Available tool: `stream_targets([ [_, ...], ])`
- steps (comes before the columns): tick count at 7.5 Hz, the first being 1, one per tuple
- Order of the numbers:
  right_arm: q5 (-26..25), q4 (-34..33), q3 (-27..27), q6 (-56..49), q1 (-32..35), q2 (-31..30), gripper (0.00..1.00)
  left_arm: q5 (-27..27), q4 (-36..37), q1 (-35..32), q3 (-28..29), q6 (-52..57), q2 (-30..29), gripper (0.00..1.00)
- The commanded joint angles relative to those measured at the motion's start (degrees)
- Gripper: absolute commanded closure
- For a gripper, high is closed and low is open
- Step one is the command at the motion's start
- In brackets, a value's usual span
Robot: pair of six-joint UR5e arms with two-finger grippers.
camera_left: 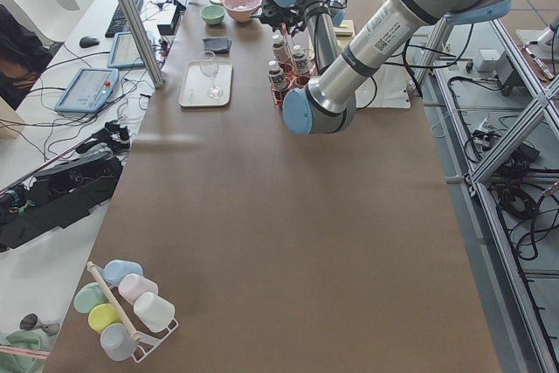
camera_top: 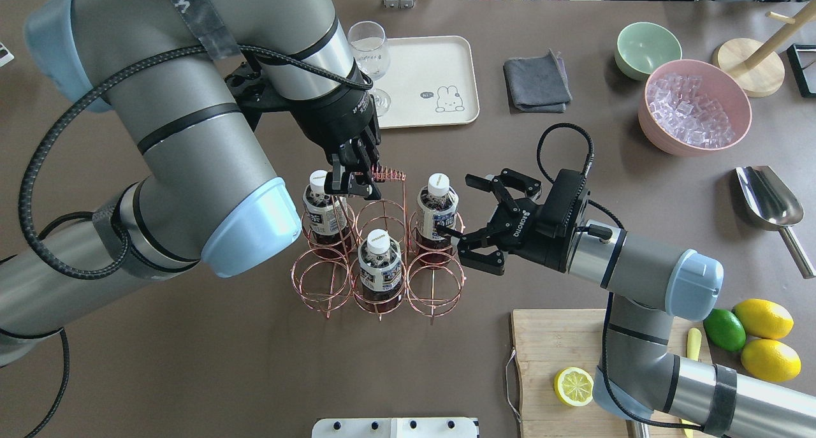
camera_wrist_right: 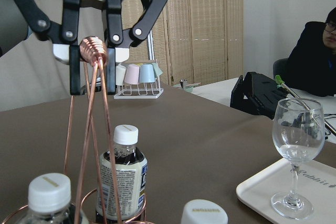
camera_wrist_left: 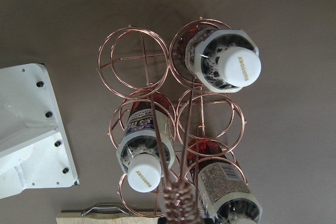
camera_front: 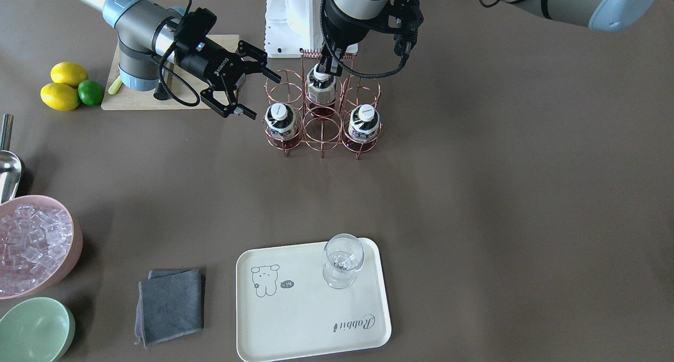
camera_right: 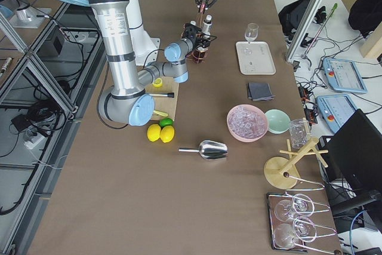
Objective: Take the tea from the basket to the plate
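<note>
Lifting the small plastic bottle of dark brown tea with a white screw cap (camera_top: pixel 437 203) should take little force. It looks full, so I judge it fairly heavy for its size. Its thin wall would likely give under a hard squeeze, and the smooth printed label may slip. The safest hold seems to be across the labelled body above the ring's top wire, or at the stiffer neck under the cap, followed by a straight pull upward.

This bottle stands upright in one ring of the rose-gold wire basket (camera_wrist_left: pixel 142 56), just ahead of the right gripper (camera_top: pixel 462 215). That gripper's black fingers are spread wider than the bottle and hold nothing. Whether one fingertip touches the label I cannot tell.

The left gripper (camera_wrist_right: pixel 94 51) is pinched tight on the coiled top of the basket's tall handle, with the rack hanging directly below it.

The cream rectangular tray (camera_front: pixel 305 320) lies well apart from both grippers, and a clear stemmed glass (camera_front: pixel 342 259) stands on it.
</note>
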Motion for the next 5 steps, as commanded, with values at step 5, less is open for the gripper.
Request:
stream_targets([
  [5,-0.18,-4.92,0.06,2.05,0.42,2.08,0.16,-1.13,0.08,0.23,0.27,0.26,-0.03,1.0],
])
